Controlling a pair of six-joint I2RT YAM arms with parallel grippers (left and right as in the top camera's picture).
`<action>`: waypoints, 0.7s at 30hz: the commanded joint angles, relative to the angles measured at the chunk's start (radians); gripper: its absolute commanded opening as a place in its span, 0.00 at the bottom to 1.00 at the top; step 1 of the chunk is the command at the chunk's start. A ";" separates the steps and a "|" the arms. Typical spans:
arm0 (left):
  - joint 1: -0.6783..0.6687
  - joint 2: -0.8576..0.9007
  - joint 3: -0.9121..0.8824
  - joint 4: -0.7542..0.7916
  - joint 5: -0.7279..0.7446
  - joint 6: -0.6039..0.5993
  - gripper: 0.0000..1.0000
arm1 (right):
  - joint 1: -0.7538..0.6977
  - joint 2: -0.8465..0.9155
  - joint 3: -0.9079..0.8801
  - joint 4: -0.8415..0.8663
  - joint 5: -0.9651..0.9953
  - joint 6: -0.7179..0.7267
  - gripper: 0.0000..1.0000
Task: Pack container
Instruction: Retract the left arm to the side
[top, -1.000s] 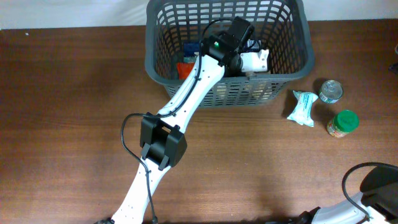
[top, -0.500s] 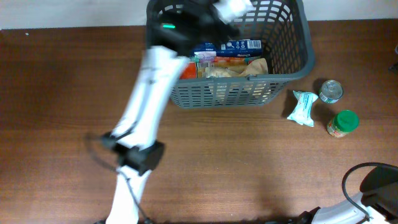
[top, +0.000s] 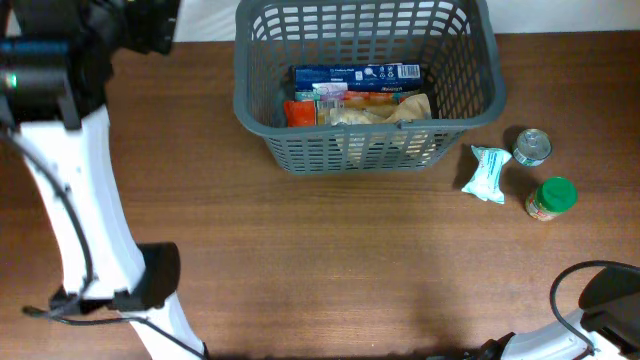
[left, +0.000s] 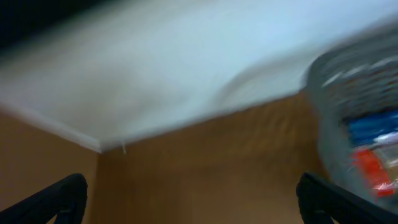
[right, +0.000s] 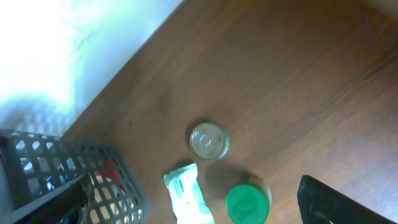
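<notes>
Basket (top: 360, 155) on brown surface (top: 350, 260), blue box (top: 355, 73) inside; tin (top: 532, 146), green-lidded jar (top: 551, 197), white packet (top: 487, 172) near it. Left fingers (left: 62, 198) spread, empty; right fingers (right: 336, 199) likewise.

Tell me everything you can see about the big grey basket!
The basket looks like dark grey plastic. It is rectangular, with slotted lattice walls and a thick rim. It stands upright and open-topped on the brown wooden table, toward the far edge. Inside, a long blue box lies along the back wall. A red-orange packet and a crinkly tan bag lie in front of the box. Nothing grips the basket.
</notes>
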 joint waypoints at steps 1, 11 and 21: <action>0.099 0.033 -0.100 -0.027 -0.022 -0.172 0.99 | 0.005 -0.001 -0.005 0.007 0.003 0.005 0.99; 0.154 0.033 -0.309 -0.044 -0.023 -0.171 0.99 | 0.077 0.001 -0.167 -0.132 0.303 -0.018 0.99; 0.154 0.033 -0.336 -0.044 -0.023 -0.171 0.99 | 0.168 0.001 -0.579 0.089 0.303 -0.018 0.99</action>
